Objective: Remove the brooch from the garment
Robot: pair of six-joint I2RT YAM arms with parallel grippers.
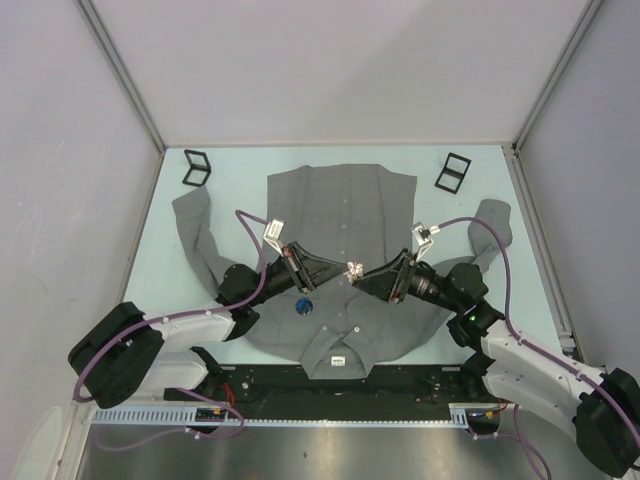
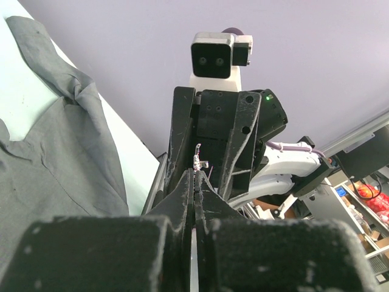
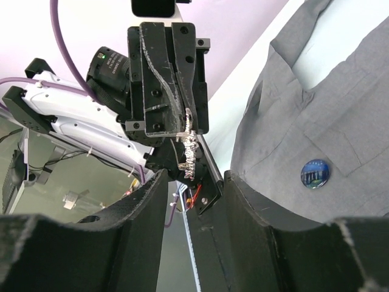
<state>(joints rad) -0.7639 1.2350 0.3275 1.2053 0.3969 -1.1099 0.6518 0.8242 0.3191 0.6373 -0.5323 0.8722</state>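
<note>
The grey shirt [image 1: 340, 215] lies flat on the table, collar and white neck label towards the arms. My left gripper [image 2: 196, 173] is shut on a small silvery sparkling brooch [image 2: 198, 160] and holds it by its tip above the shirt's chest [image 1: 353, 268]. My right gripper [image 3: 194, 175] is open and faces the left one tip to tip, with the brooch [image 3: 189, 152] just beyond its spread fingers. In the top view the left gripper [image 1: 343, 268] and the right gripper [image 1: 366, 273] meet over the shirt's middle.
A round blue badge [image 1: 303, 305] is on the shirt below the left gripper; it also shows in the right wrist view [image 3: 315, 173]. Two small black frames [image 1: 197, 167] [image 1: 453, 172] stand at the back corners of the pale green table.
</note>
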